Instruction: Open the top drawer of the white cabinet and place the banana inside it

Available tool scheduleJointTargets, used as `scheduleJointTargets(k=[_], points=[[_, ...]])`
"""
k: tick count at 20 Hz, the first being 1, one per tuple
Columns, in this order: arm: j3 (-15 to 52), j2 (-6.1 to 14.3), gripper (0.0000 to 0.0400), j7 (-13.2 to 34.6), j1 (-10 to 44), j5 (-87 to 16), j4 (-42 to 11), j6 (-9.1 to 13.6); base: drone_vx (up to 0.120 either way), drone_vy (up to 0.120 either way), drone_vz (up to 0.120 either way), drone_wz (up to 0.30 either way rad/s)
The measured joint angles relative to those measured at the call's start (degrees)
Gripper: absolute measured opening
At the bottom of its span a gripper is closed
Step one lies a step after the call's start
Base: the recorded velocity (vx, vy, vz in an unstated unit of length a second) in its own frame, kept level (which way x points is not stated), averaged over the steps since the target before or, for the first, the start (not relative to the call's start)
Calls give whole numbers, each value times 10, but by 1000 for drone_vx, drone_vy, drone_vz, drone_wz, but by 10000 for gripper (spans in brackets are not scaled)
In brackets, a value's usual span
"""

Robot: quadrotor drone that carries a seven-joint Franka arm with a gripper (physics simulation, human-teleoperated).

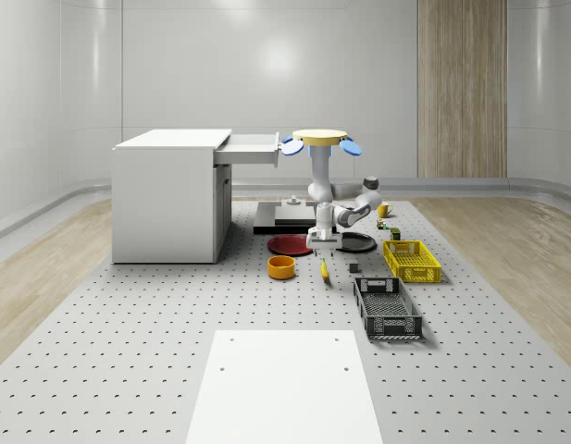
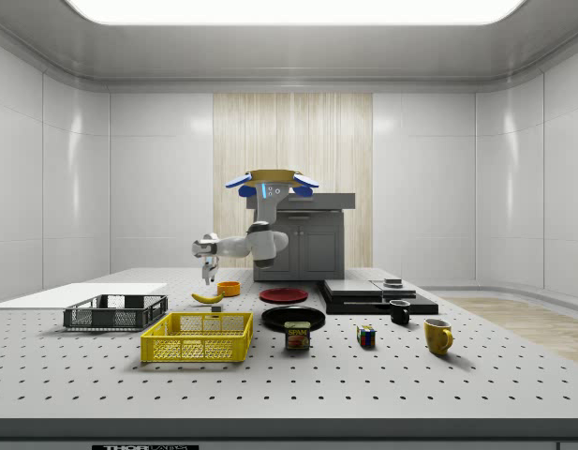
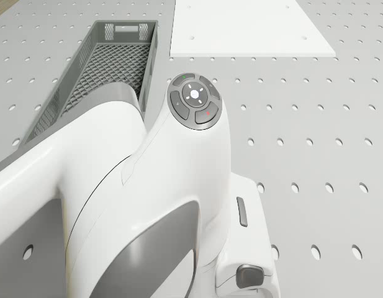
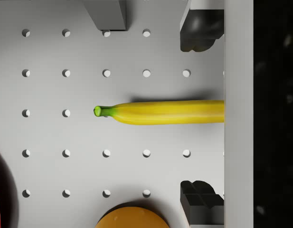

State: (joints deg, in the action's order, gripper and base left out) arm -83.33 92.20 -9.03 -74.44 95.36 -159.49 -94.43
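The banana (image 1: 324, 269) (image 2: 207, 298) (image 4: 160, 112) lies flat on the perforated table, between an orange bowl and the baskets. My gripper (image 1: 323, 248) (image 2: 209, 277) (image 4: 201, 114) hangs a short way above it, pointing straight down. It is open, with one dark fingertip (image 4: 201, 28) on each side of the banana's length. The white cabinet (image 1: 169, 199) (image 2: 307, 239) stands at the whole-scene view's left with its top drawer (image 1: 253, 148) pulled out. The drone (image 1: 322, 139) (image 2: 270, 178) hovers right above my arm's shoulder.
An orange bowl (image 1: 281, 267) (image 4: 132, 217) sits close beside the banana. Behind it are a red plate (image 1: 290, 244) and a black plate (image 1: 357, 243). A yellow basket (image 1: 411, 260), a grey basket (image 1: 387, 307) (image 3: 110, 68) and a white sheet (image 1: 280, 388) lie nearer.
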Motion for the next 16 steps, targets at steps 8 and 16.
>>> scheduleJointTargets(k=[8,16], points=[[0,0,400,0,0,0,0,0,0,20,-120,0],[0,0,400,-2,-2,0,0,0,0,20,-20,0]])
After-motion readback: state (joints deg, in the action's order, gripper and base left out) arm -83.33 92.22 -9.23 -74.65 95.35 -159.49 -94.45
